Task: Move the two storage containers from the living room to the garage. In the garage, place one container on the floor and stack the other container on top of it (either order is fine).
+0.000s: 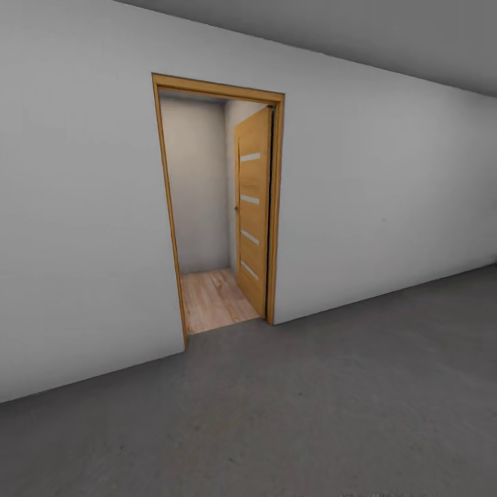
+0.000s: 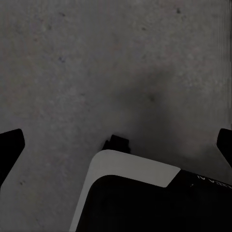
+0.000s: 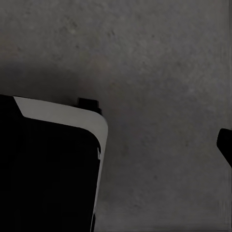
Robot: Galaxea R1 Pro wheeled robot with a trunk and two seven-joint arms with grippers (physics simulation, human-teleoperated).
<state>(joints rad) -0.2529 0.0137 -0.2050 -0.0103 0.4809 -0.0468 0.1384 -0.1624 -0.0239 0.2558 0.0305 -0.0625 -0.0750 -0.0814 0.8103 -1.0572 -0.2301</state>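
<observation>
The two storage containers are out of view. I am in the garage, on its dark grey concrete floor point(image 1: 310, 414), facing a pale grey wall point(image 1: 386, 193). My left gripper point(image 2: 116, 145) hangs above the floor point(image 2: 96, 63); its two black fingertips point(image 2: 10, 147) sit far apart, so it is open with nothing between them. My right gripper point(image 3: 116, 145) is also over the floor point(image 3: 159, 63). One fingertip point(image 3: 225, 145) shows at the frame's edge, and the gripper is open and empty.
A wood-framed doorway point(image 1: 207, 207) stands in the wall ahead, slightly left. Its honey-brown door point(image 1: 253, 207) is swung inward, and light wood-plank flooring point(image 1: 214, 300) lies beyond. My black-and-white base point(image 2: 145, 203) point(image 3: 48, 169) is under both arms.
</observation>
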